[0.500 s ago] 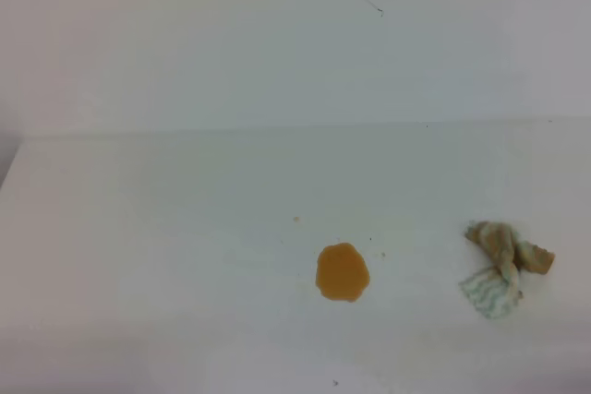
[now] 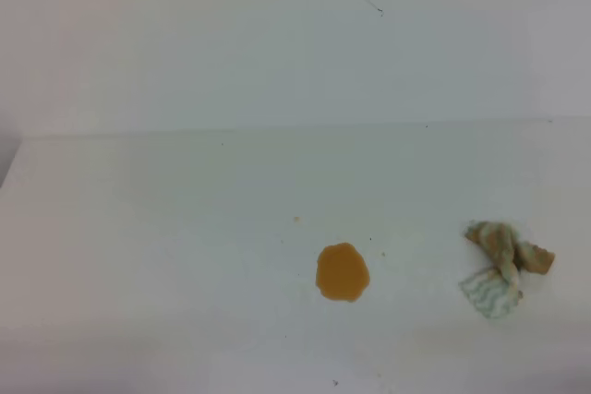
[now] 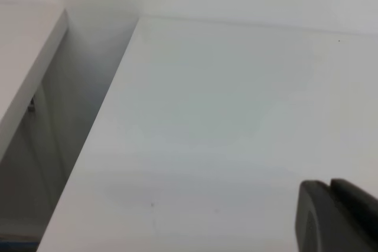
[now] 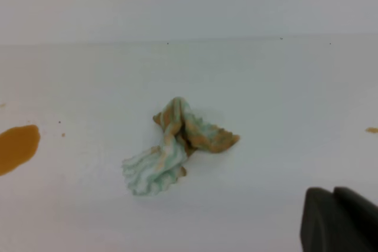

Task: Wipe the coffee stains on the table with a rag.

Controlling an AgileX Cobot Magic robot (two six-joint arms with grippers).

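An orange-brown coffee stain (image 2: 343, 272) lies on the white table (image 2: 148, 246), with tiny tan specks near it. It also shows at the left edge of the right wrist view (image 4: 16, 147). The rag (image 2: 504, 268), whitish with green stripes and tan-brown parts, lies wadded to the stain's right, and shows in the right wrist view (image 4: 177, 144). No gripper shows in the exterior high view. In each wrist view the dark gripper fingers show at the bottom right: left (image 3: 336, 216), right (image 4: 339, 219). The fingertips show, close together.
The table's left edge (image 3: 88, 146) drops into a gap beside a white ledge in the left wrist view. A white wall stands behind the table. A small tan speck (image 4: 371, 129) lies right of the rag.
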